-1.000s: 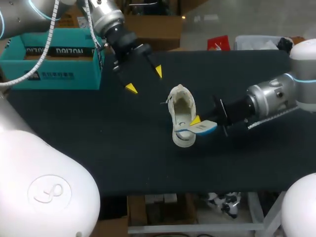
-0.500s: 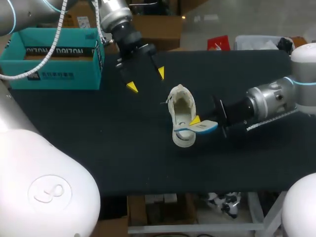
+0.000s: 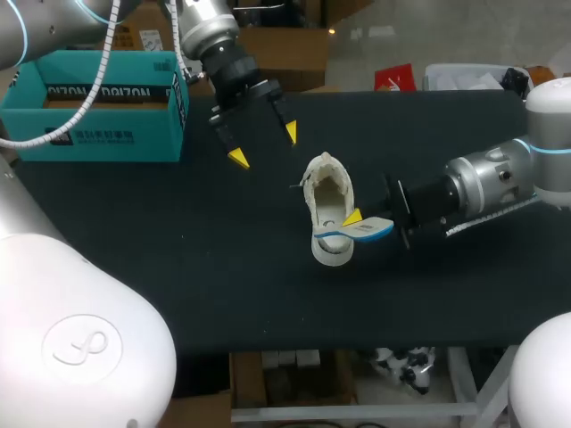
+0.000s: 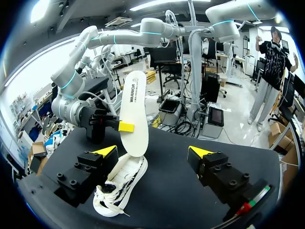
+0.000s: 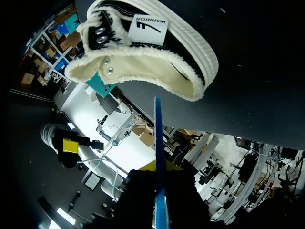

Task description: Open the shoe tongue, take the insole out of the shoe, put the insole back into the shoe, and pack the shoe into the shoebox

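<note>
Movement is slight: your left gripper (image 3: pixel 263 144), jaws wide, barely shifts with the shoe (image 3: pixel 328 201) ahead of it, while your right gripper (image 3: pixel 354 217) stays clamped on the insole (image 3: pixel 368 232) at the shoe's heel, so reinsertion remains pending.

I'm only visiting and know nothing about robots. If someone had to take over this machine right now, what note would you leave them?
Left pincer: open, empty, hovering over the table between shoebox and shoe.
Right pincer: shut on the insole, held at the shoe's opening.
Shoebox: open, at the table's far left corner.
Done: shoe mouth looks spread open, insole lifted.
Left: seat the insole back, pack the shoe into the shoebox.
</note>
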{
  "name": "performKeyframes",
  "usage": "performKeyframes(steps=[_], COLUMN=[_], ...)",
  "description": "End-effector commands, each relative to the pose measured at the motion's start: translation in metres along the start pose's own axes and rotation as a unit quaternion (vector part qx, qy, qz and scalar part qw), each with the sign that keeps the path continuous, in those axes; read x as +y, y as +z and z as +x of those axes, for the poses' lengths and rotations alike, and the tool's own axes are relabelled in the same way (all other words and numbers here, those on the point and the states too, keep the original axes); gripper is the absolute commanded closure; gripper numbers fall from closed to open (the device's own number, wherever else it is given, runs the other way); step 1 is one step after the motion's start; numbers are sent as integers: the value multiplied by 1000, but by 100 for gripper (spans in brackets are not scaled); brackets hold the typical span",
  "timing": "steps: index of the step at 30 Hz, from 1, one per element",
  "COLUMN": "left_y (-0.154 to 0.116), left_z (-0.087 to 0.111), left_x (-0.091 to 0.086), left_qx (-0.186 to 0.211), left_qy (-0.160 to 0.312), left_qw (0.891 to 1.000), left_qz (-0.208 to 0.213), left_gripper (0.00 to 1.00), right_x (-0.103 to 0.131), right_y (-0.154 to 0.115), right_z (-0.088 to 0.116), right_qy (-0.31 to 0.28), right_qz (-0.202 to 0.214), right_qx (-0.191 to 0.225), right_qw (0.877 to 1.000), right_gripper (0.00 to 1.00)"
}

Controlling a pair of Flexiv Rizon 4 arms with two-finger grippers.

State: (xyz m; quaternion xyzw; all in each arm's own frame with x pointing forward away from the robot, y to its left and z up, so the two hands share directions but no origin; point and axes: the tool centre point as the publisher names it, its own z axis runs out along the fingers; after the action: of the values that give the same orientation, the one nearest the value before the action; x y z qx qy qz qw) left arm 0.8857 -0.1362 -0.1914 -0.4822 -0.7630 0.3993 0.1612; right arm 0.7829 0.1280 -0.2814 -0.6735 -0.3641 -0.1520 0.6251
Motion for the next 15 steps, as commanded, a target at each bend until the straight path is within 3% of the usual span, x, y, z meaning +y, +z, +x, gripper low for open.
performKeyframes(steps=[1, 13, 15], left_y=[0, 0, 5], left_z=[0, 0, 2], left_x=[0, 0, -2], left_qx=[1, 1, -31], left_qy=[0, 0, -5], left_qw=[1000, 1000, 999], left_qz=[0, 0, -4], left_gripper=[0, 0, 0], right_x=[-1, -1, 1], right_y=[0, 0, 0], right_z=[-1, -1, -1], right_qy=[0, 0, 1], right_qz=[-1, -1, -1], right_qx=[1, 1, 13], right_qw=[1000, 1000, 1000], right_gripper=[100, 100, 100])
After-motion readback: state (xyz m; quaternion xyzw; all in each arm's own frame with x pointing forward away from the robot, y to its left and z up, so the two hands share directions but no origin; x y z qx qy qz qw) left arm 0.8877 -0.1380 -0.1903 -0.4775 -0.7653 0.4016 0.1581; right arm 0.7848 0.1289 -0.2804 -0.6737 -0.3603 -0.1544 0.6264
